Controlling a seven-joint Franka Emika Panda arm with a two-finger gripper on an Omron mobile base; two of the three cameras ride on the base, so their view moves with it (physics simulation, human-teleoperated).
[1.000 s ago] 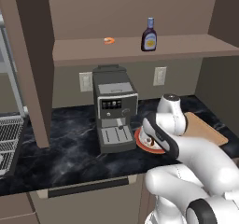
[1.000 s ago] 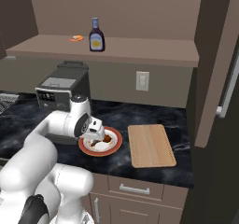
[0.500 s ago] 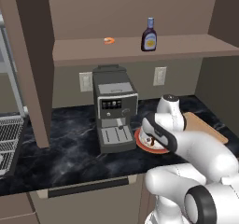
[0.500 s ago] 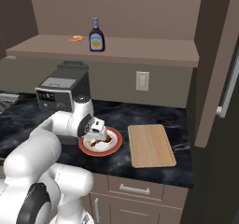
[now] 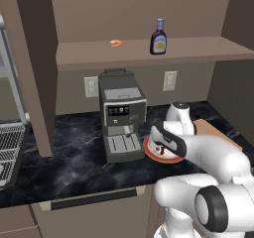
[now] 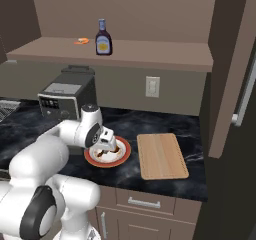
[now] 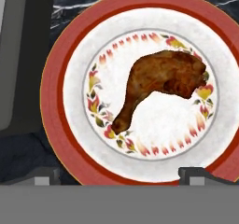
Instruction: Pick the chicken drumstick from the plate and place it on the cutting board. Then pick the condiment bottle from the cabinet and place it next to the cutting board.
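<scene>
Diagonally, drumstick (image 7: 158, 85) bone-end lower-left, hand view.

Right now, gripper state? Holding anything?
Gripper: open, holding nothing. It is poised above the chicken drumstick, which lies on the plate.
</scene>
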